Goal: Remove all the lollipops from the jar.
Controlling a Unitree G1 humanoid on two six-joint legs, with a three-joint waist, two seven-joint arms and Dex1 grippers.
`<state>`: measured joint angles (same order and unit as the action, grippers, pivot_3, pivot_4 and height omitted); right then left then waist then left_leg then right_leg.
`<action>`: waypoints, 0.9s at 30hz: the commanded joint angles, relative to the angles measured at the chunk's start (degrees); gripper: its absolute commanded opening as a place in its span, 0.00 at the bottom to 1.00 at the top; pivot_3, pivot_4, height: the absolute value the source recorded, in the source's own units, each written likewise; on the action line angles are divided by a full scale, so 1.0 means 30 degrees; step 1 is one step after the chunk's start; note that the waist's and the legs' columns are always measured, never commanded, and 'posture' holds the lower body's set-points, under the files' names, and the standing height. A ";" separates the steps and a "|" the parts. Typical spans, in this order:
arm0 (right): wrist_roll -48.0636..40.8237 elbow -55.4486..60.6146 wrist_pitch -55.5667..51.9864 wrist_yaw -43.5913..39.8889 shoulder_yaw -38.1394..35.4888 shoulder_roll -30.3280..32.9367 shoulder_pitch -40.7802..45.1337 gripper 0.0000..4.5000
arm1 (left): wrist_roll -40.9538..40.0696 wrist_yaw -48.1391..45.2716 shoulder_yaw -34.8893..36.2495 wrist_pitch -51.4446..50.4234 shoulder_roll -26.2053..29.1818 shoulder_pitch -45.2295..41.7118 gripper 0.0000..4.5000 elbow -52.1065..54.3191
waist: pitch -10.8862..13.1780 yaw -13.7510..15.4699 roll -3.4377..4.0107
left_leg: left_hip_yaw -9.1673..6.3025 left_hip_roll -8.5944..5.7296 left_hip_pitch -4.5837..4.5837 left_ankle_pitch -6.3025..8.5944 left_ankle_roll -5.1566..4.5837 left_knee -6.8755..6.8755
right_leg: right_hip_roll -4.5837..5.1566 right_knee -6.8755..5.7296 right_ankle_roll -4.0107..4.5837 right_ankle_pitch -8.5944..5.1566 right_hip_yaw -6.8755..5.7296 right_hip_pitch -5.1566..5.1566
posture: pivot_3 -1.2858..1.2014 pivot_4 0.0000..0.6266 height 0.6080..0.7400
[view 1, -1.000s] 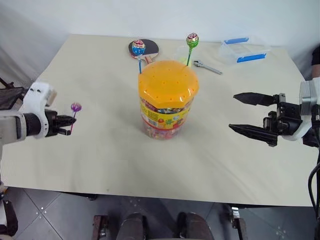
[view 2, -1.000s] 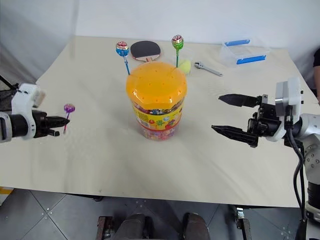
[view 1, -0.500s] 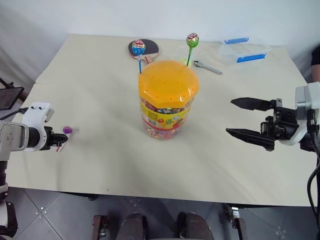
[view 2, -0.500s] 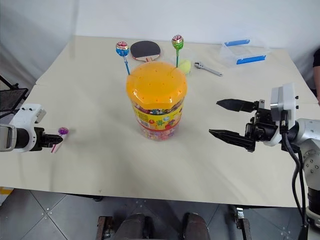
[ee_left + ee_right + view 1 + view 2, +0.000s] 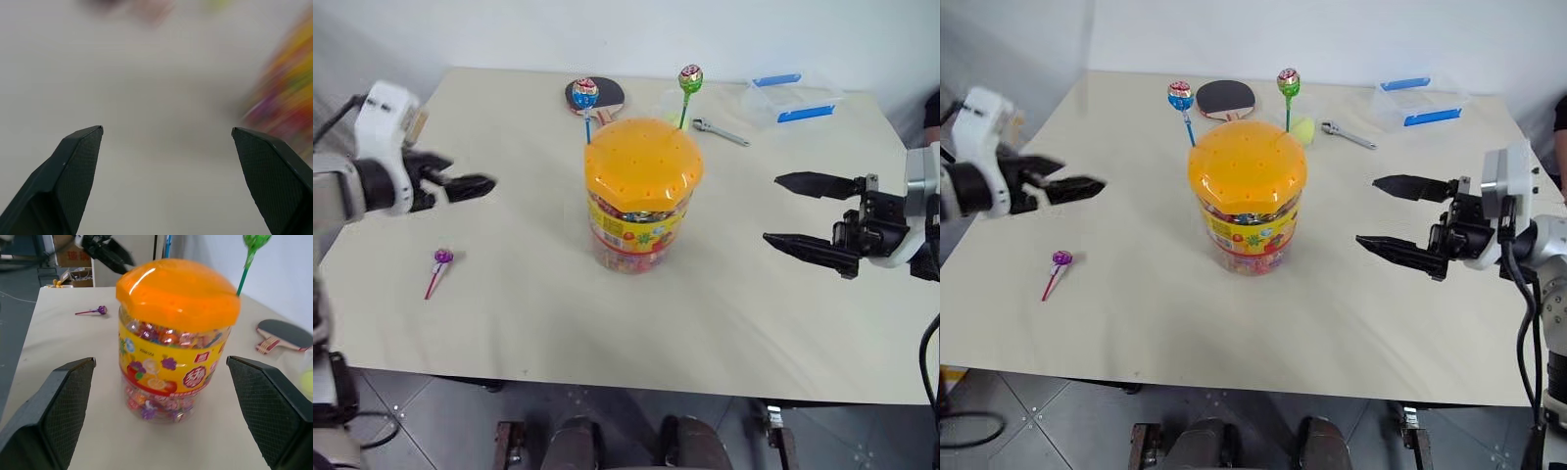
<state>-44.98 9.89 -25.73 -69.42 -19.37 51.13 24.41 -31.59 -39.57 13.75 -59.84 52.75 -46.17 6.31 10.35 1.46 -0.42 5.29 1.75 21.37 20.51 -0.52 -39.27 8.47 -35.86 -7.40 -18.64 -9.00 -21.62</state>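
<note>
Left eye view: purple lollipop (image 5: 441,258) on table (image 5: 509,313); 2 in jar (image 5: 641,196).

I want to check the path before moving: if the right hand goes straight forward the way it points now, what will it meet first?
Most likely the jar. The right hand points level across the table toward it, open, and the jar sits centred between its fingers in the wrist view, with bare table between them. Exact height is hard to judge.
</note>
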 commanded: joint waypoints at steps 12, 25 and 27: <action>-0.2149 0.2186 -0.0895 0.2032 -0.2708 0.0027 -0.0656 1.00 | 0.0774 -0.8303 -0.1723 1.3519 -0.5785 -0.4696 1.00 -0.8737 | 0.0000 0.0050 -0.0001 | -0.0004 -0.0007 0.0061 0.0030 -0.0054 -0.0136 | 0.0001 -0.0027 -0.0004 0.0003 -0.0030 0.0001 | 0.52 0.24 1.00; -0.2471 0.3321 -0.0633 0.3056 -0.4227 -0.0027 -0.2458 1.00 | 0.2195 -0.9804 -0.2813 1.5429 -0.7215 -0.7007 0.38 -1.2664 | 0.0002 0.0009 -0.0004 | -0.0003 -0.0003 0.0067 0.0036 -0.0065 -0.0151 | 0.0002 -0.0028 -0.0005 0.0003 -0.0032 0.0000 | 0.52 0.24 1.00; -0.2539 0.3374 -0.0632 0.3051 -0.4427 -0.0015 -0.2664 1.00 | 0.2303 -0.9736 -0.2850 1.5362 -0.7234 -0.7268 0.23 -1.2733 | 0.0002 0.0019 -0.0003 | -0.0007 -0.0003 0.0069 0.0037 -0.0067 -0.0156 | 0.0002 -0.0028 -0.0005 0.0003 -0.0032 0.0001 | 0.52 0.24 1.00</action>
<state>-51.16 18.11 -28.66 -60.47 -30.11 51.02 16.55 -24.96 -68.54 4.98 -14.23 30.95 -65.66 -32.50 10.35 1.51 -0.43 5.26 1.74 21.58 20.63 -0.72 -39.74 8.48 -35.95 -7.42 -18.63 -9.10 -21.62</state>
